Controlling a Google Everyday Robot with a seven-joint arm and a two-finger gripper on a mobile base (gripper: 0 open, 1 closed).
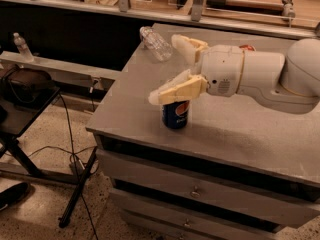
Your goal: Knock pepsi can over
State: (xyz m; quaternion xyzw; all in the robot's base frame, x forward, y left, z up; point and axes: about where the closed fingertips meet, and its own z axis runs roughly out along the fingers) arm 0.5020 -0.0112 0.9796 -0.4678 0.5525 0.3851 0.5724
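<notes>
Black furniture (25, 91) stands at the far left on a speckled floor (40, 219). Cables (71, 144) trail beside it, and a small bottle (20, 43) sits on the ledge (60, 66) behind. Further right, the grey surface (240, 134) tops a set of drawers (200, 191). A clear plastic bottle (156, 43) lies on its side near the surface's back left corner. The pepsi can (175, 115) stands upright close to the front edge, dark blue, its round logo facing forward. The gripper (164, 69) hovers right over it with its cream fingers (180, 88) spread wide apart, grasping nothing. The lower one crosses the can's top, though contact cannot be told. The white arm (265, 76) stretches off right, part-hiding an orange-red can (247, 47).
</notes>
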